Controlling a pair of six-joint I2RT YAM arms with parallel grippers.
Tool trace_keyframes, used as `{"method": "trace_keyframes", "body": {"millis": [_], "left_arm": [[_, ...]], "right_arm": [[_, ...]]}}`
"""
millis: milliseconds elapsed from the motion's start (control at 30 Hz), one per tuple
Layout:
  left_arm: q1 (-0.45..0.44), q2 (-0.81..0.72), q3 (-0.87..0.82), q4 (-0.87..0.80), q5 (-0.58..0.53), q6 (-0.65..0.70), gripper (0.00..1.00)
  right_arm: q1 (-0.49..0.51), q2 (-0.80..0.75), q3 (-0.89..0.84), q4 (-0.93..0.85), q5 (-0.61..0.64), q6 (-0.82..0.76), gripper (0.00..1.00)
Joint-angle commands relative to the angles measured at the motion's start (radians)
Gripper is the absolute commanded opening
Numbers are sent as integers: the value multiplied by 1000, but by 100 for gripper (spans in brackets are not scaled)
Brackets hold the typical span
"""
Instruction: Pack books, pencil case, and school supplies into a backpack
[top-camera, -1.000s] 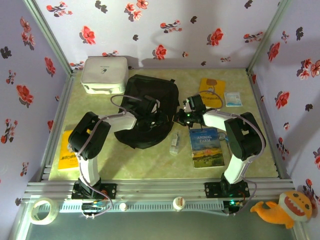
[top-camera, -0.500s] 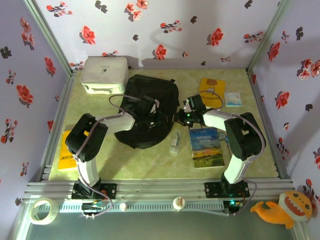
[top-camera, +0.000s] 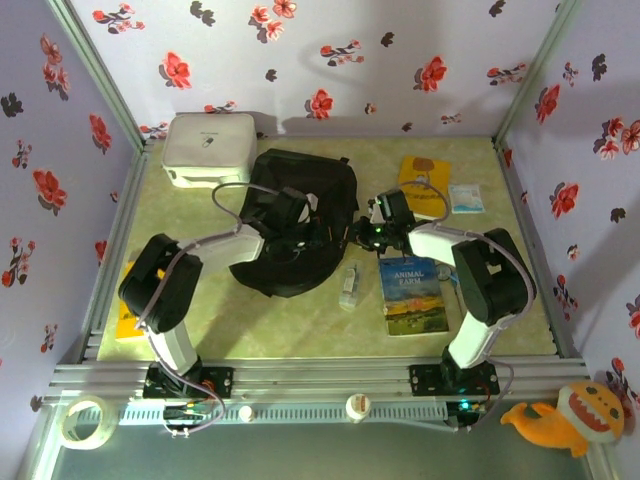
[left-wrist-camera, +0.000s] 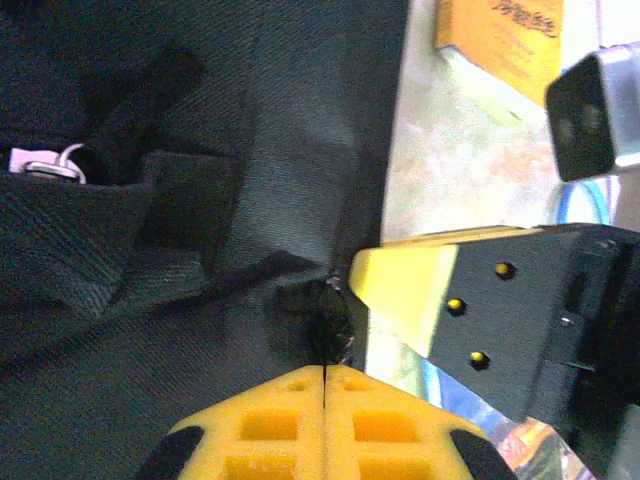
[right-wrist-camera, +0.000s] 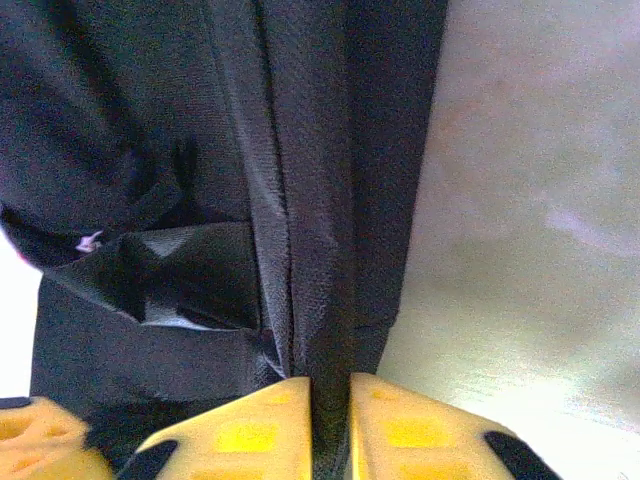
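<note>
The black backpack (top-camera: 298, 215) lies flat mid-table. My left gripper (top-camera: 325, 239) is shut at the bag's right edge. Its pads meet at a small dark zip part (left-wrist-camera: 328, 325); whether that part is pinched is unclear. My right gripper (top-camera: 357, 236) faces it from the right, shut on a black fabric edge of the backpack (right-wrist-camera: 330, 300) that fills the gap between its pads. The blue Animal Farm book (top-camera: 412, 294) lies right of centre and a yellow book (top-camera: 424, 184) lies behind it. Another yellow book (top-camera: 126, 312) sits at the left edge.
A white rounded box (top-camera: 208, 149) stands at the back left beside the bag. A small white-blue packet (top-camera: 465, 198) lies at the back right. A small pale bottle (top-camera: 348, 287) rests between the bag and the blue book.
My left gripper shifted slightly left along the bag away from the right gripper and closed fully. The right jaws eased slightly wider on the fabric.
</note>
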Motion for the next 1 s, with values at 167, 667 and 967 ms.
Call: {"method": "trace_keyframes", "body": {"millis": [167,667,967], "left_arm": [[-3,-94,10,-36,-33,70,0],[-3,-73,17,-51,-38,93,8],[-3,-2,18,29,-15,63,11]], "right_arm": [[-15,-11,45,27,24,39,40],[-16,125,145,-25,22,65,27],[-15,120,128,3,4,83,20]]}}
